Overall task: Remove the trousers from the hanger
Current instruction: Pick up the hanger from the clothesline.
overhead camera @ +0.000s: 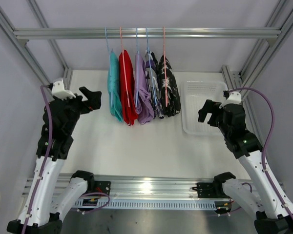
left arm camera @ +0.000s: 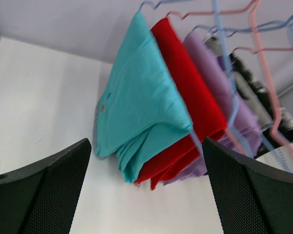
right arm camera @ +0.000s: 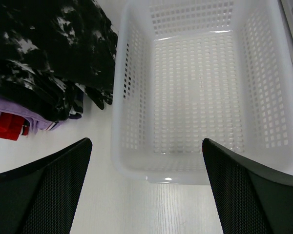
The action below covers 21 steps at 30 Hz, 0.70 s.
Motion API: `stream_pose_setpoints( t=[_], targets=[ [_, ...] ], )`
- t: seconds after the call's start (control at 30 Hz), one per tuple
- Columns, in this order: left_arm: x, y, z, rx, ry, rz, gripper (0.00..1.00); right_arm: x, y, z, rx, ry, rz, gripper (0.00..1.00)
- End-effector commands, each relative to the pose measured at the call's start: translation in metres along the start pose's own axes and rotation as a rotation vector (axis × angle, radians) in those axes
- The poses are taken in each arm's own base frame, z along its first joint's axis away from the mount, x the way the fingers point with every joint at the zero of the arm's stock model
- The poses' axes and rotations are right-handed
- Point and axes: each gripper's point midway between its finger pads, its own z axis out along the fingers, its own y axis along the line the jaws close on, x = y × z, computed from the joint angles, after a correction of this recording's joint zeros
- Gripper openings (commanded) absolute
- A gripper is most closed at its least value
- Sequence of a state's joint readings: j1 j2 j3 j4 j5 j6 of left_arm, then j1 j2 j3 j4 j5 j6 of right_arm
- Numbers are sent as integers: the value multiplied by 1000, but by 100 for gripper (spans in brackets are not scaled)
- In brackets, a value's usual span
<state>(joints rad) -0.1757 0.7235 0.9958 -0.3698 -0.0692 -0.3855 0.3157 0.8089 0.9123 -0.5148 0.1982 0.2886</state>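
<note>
While both claws gape wide and hold nothing, five folded soft cloth trousers hang on thin wire hangers from the middle of the silver metal rail. The teal pair is leftmost and the black white-blotched pair rightmost. The left gripper waits below the rail's left stretch, the right gripper below its right. The trousers look light, limp and likely to slide, so I would pinch the teal pair's thick lower fold.

Trousers looking like soft matt cloth; basket showing glossy perforated plastic; rail gleaming w/ brushed metal; left finger pads showing rough black txtr.
</note>
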Motion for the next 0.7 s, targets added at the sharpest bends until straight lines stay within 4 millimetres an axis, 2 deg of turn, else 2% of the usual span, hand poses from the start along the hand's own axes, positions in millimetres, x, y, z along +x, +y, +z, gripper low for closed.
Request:
stream_pose_setpoints(
  t=[0.0, 0.1, 0.17, 0.23, 0.27, 0.33, 0.37, 0.47, 0.67],
  targets=[
    [-33, -37, -3, 163, -8, -57, 99, -16, 10, -8, -64, -66, 32, 99],
    [-51, -54, 7, 259, -9, -106, 99, -19, 11, -12, -80, -78, 37, 99],
    [-53, -50, 22, 281, 16, -143, 99, -21, 10, -16, -90, -88, 44, 100],
    [-58, -64, 25, 393, 54, -200, 99, -21, 11, -19, -102, -94, 44, 99],
    [-51, -58, 40, 397, 96, -233, 99, -22, 11, -21, -107, -100, 46, 99],
    [-53, -72, 42, 505, 153, -277, 99, -23, 13, -23, -118, -108, 47, 100],
    [-48, -70, 54, 521, 198, -328, 99, -23, 13, -24, -122, -111, 47, 100],
    [-48, -81, 57, 627, 231, -333, 97, -24, 16, -24, -139, -112, 49, 99],
    [-48, -86, 63, 676, 254, -324, 97, -24, 21, -25, -171, -109, 52, 99]
  ],
)
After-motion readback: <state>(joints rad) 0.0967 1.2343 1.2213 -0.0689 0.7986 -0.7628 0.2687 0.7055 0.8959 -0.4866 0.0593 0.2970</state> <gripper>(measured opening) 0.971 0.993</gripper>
